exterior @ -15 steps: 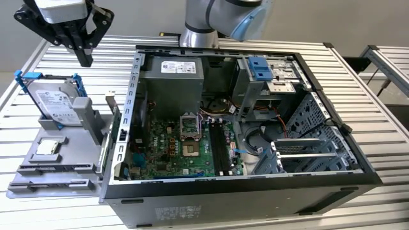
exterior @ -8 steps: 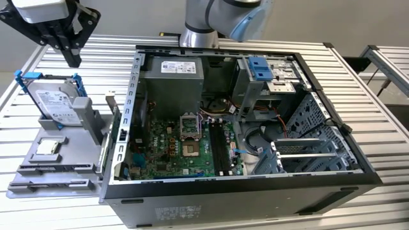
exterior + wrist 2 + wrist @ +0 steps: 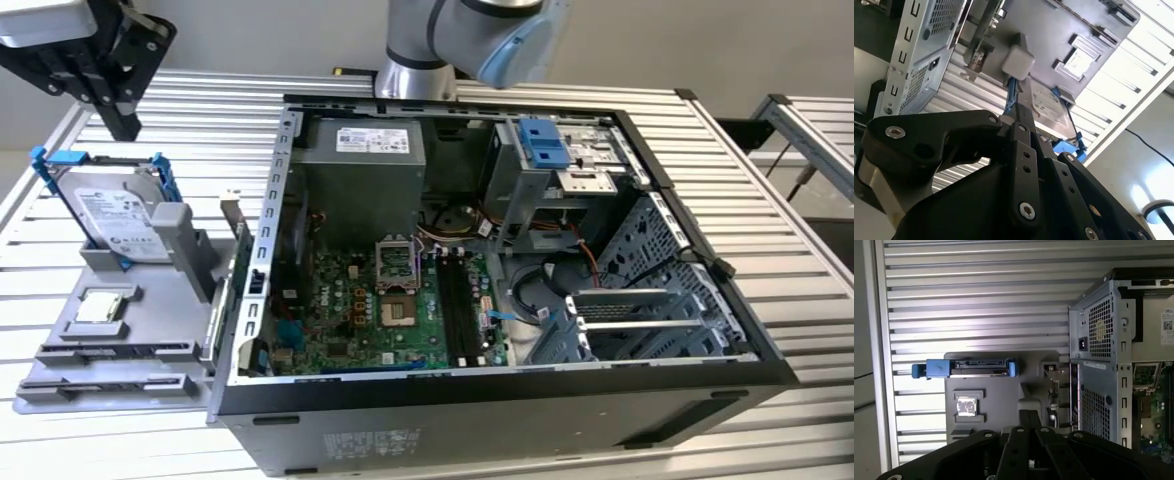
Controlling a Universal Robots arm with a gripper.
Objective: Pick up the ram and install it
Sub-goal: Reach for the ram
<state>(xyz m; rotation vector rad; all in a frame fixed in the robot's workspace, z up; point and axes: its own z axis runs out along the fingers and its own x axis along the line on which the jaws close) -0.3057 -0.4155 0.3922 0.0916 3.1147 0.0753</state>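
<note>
My black gripper (image 3: pixel 123 128) hangs high over the table at the exterior view's left, above and behind the grey parts fixture (image 3: pixel 80 370). Its fingers (image 3: pixel 1024 416) lie close together with nothing between them; in the second wrist view the gripper (image 3: pixel 1017 119) points down toward the fixture. A thin dark stick that looks like the ram (image 3: pixel 223 300) stands on edge along the fixture's side nearest the computer case, and it shows again as the ram (image 3: pixel 1052 390) in the first wrist view. The gripper is well apart from it.
A silver hard drive (image 3: pixel 118 222) with blue brackets stands upright in the fixture, with a square processor chip (image 3: pixel 104 307) in front of it. The open computer case (image 3: pixel 534 400) lies at the exterior view's right, its motherboard (image 3: pixel 387 320) exposed. The robot's base (image 3: pixel 416 60) rises behind the case.
</note>
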